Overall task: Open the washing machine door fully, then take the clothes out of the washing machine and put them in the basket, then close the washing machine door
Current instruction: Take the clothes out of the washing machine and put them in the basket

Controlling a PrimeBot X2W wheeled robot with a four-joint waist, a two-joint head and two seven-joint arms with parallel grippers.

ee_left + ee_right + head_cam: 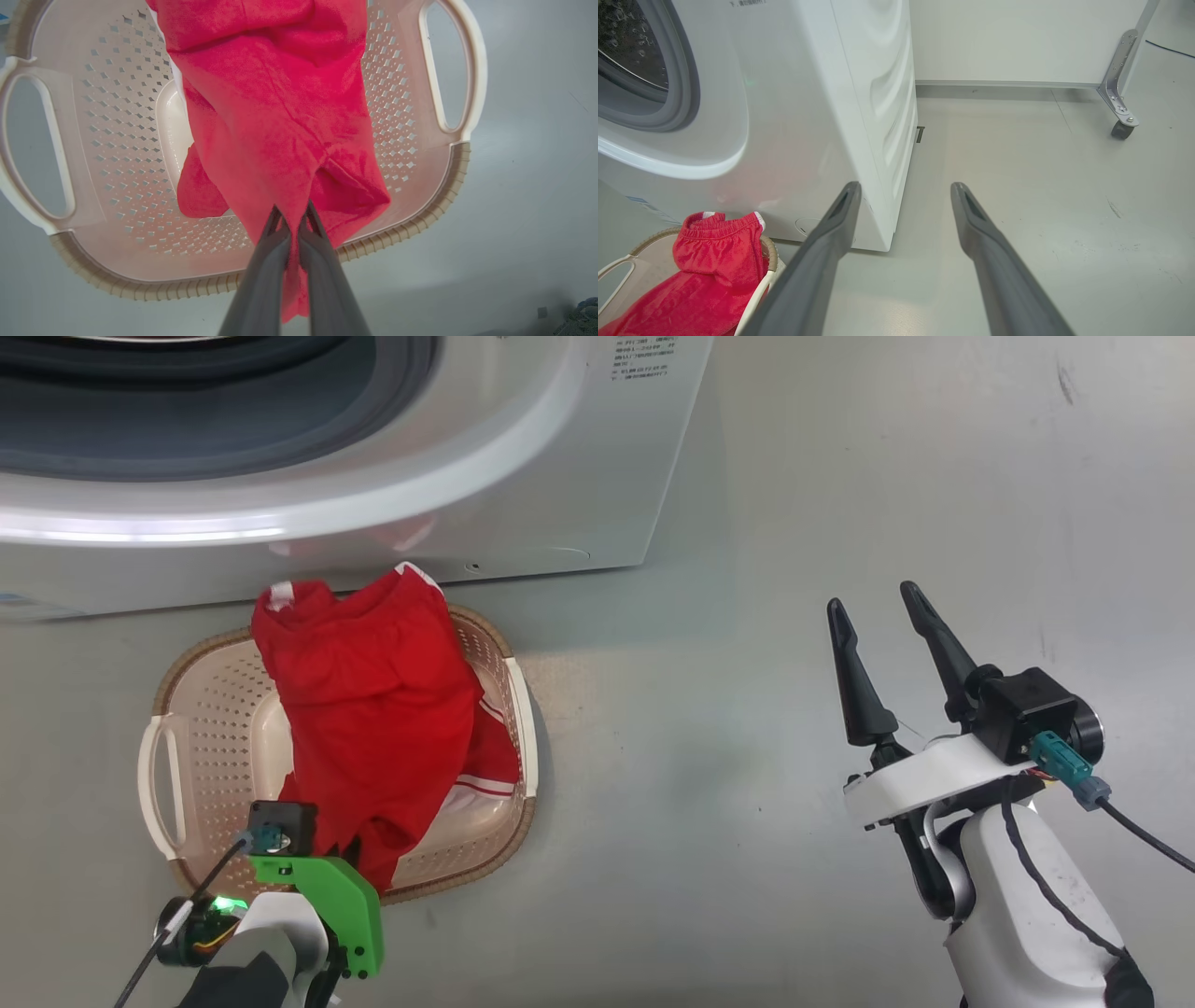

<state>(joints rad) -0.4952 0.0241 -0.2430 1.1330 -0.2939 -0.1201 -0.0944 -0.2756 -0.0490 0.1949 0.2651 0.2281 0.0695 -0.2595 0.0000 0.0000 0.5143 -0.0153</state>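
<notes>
While the left end effector (292,217) pinches the clothes (275,93) over the basket (117,154), right end effector (870,599) wide, release risks fabric spilling over the far rim.

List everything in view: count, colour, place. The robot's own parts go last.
big white boxy front-loading washing machine: one, white with a grey gasket, behind the basket.
cream perforated plastic basket with brown woven-look rim: one, cream and brown, on the floor before the machine.
bright red fabric garment with white stripes: one, red, draped into the basket and over its far rim.
smooth grey floor: one, pale grey, under everything.
silver metal bracket with a caster: one, silver, right of the machine.
left hand: one, dark fingers, shut on the garment's near end.
right hand: one, dark fingers, open, empty, over bare floor.
</notes>
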